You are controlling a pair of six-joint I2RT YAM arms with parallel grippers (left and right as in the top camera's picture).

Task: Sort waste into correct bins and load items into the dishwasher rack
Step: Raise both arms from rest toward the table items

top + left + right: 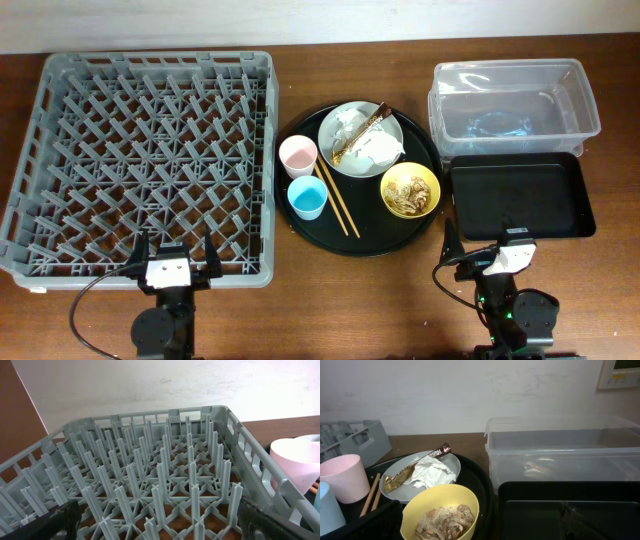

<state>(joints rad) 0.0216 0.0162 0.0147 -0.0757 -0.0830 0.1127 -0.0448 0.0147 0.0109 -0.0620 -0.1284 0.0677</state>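
The grey dishwasher rack (pixel 140 160) fills the left, with no items in it. On the round black tray, the grey-green plate (pixel 385 128) holds crumpled white paper (pixel 372 150) and a gold-brown wrapper (pixel 352 140). The yellow bowl (pixel 410 190) holds brownish food scraps (pixel 445 520). The pink cup (pixel 298 155), blue cup (pixel 306 198) and chopsticks (pixel 337 200) stand beside them. The clear tub (pixel 512 105) and shallow black tray (pixel 518 198) are at right. My left gripper (pixel 172 255) is open at the rack's near edge. My right gripper (pixel 478 245) is open and empty in front of the bowl and black tray.
The large round black tray (pixel 300 225) lies between the rack and the bins. A pale wall rises behind the table. Bare brown tabletop runs along the front edge around both arm bases.
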